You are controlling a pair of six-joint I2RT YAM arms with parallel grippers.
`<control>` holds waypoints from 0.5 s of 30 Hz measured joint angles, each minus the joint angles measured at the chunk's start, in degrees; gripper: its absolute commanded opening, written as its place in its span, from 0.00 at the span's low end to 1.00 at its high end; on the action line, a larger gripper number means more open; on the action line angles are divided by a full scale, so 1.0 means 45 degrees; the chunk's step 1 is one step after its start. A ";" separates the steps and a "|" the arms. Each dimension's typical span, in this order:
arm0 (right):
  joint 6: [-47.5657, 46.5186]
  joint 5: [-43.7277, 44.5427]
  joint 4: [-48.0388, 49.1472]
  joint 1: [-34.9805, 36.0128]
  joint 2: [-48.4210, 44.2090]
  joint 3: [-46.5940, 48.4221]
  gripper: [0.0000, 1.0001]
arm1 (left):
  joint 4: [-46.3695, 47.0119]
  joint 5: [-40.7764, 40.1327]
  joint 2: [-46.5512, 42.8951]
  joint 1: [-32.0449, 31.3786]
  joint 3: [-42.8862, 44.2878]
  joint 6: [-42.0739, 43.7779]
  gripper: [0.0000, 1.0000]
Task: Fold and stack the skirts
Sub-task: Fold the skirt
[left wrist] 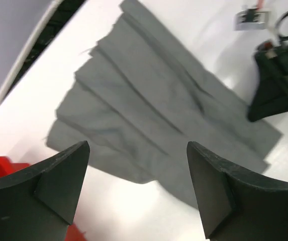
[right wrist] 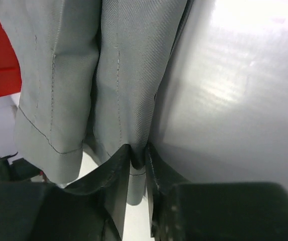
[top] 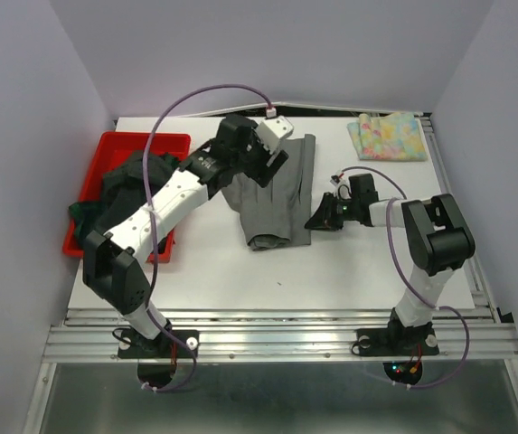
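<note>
White table between pale lilac walls, with the grey pleated skirt lying flat at its middle, pleats running away from the arms. Over the skirt's far half hangs the left tool, jaws wide, holding nothing. Low at the skirt's right edge, the right tool is narrowed, pinching a fold of the stitched edge. A folded pastel floral skirt sits in the far right corner. Dark skirts are heaped in the red bin at the left.

Overhead looks down; both wrist views, right perhaps nearest, share grey skirt.
</note>
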 measured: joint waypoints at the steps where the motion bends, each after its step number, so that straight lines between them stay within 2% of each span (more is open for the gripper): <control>1: 0.0165 -0.0136 0.0136 0.0005 0.0005 -0.0112 0.23 | 0.0029 -0.0146 -0.0189 -0.0408 -0.0277 -0.0452 0.75; 4: 0.1137 -0.0738 0.1059 0.0073 0.0024 -0.0840 0.18 | -0.0083 -0.0384 -0.0151 -0.1506 -0.1263 -0.1511 0.74; 6: 0.1724 -0.1010 0.1593 0.0117 0.0029 -0.1268 0.12 | -0.0330 -0.0568 0.0175 -0.2045 -0.2142 -0.2409 0.72; 10: 0.3007 -0.1243 0.2725 0.0248 0.0019 -0.2055 0.10 | -0.0782 -0.0971 0.1069 -0.2788 -0.3264 -0.3711 0.72; 15: 0.4046 -0.1175 0.3609 0.0374 -0.0078 -0.2647 0.03 | -0.0899 -0.1671 0.1447 -0.3410 -0.3667 -0.4575 0.75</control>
